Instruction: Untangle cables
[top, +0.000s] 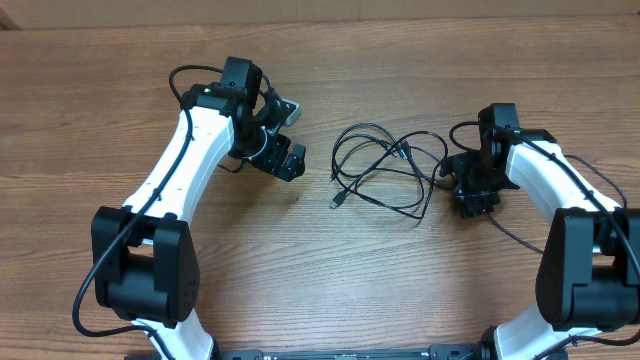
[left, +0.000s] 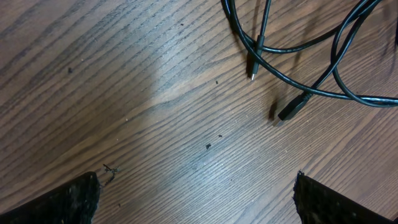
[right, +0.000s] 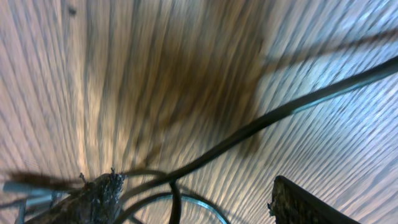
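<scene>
Right gripper (right: 194, 190) sits at the right edge of the cables (top: 398, 150), fingers spread, with one strand running across the gap close to one finger (right: 93, 199); the view is blurred, so I cannot tell whether it touches. Left gripper (left: 196, 183) hovers left of the cables, also spread and empty, over bare table (top: 330, 60). The loops lie loosely crossed between the two grippers. To do this well, I'd pinch a single strand only, pin the far side, and draw the loose plug (top: 336, 202) outward slowly
</scene>
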